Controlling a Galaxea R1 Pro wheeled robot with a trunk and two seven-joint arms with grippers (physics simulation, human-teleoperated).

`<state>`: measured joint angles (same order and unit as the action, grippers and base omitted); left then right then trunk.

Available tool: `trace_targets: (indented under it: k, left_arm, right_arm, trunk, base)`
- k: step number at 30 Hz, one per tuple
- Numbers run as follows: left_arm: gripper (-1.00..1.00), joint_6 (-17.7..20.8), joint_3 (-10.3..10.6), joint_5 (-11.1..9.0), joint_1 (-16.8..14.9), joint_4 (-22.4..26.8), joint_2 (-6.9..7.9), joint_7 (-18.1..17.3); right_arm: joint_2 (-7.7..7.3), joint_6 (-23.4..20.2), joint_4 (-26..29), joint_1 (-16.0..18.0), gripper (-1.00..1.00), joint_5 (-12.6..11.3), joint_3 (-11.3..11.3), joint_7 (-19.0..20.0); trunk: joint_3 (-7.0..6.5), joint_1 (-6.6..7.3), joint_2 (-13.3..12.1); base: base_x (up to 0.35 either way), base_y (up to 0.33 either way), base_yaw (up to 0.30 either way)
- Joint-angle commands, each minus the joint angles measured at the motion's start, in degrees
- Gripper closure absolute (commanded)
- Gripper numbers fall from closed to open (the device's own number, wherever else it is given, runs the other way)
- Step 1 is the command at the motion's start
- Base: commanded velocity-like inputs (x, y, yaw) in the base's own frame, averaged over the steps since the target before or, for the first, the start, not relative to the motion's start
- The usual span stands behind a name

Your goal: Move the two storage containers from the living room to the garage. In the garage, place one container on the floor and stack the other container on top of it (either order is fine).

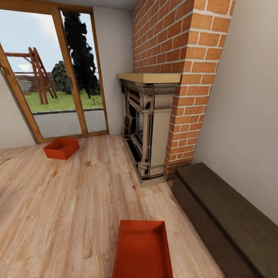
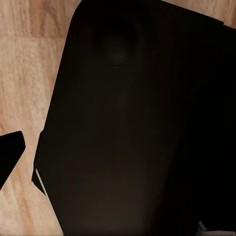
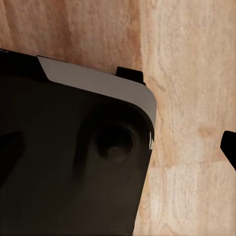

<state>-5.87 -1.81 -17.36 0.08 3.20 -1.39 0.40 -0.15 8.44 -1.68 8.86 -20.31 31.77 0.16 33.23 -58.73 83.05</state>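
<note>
Light wood planks are running under both wrist cameras; neither pincer's opening can be told. Near container [image 1: 142, 251] is lying just ahead, far container [image 1: 61, 148] by the glass doors [image 1: 58, 77]. Probably light, stiff, slick; grip a wall rim.

Light wood-plank floor [image 1: 69, 200], grain running toward the far wall. Red brick chimney [image 1: 181, 42] rising at the middle, with a pale wooden mantel [image 1: 148, 77] over a carved stone fireplace [image 1: 148, 127]. To its right, plain pale wall [image 1: 247, 108] and a long dark brown bench [image 1: 227, 216] set against it. At the far left, wood-framed glass garden doors [image 1: 54, 73], bright with daylight: grass, dark trees and a wooden climbing frame [image 1: 38, 75] beyond.
</note>
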Motion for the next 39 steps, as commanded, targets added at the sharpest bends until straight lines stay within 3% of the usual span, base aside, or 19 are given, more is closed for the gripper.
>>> trace_targets:
  k: [1, 39]
  left_arm:
    - [-1.0, -0.1, -0.1, -0.1, 0.0, 0.1, -0.02, 0.0]
    - [-1.0, -0.2, 0.1, 0.3, 0.0, 0.1, 0.74, 0.0]
  right_arm:
    - [0.04, 0.3, -0.2, 0.0, -1.0, -0.5, 0.5, 0.0]
    - [0.41, 0.4, -0.2, 0.0, -1.0, -0.4, 0.6, -0.1]
  trunk:
    - [0.14, 0.0, 0.0]
    - [3.63, 0.0, 0.0]
  base:
    - [0.0, 0.0, 0.001]
    - [0.0, 0.0, -0.028]
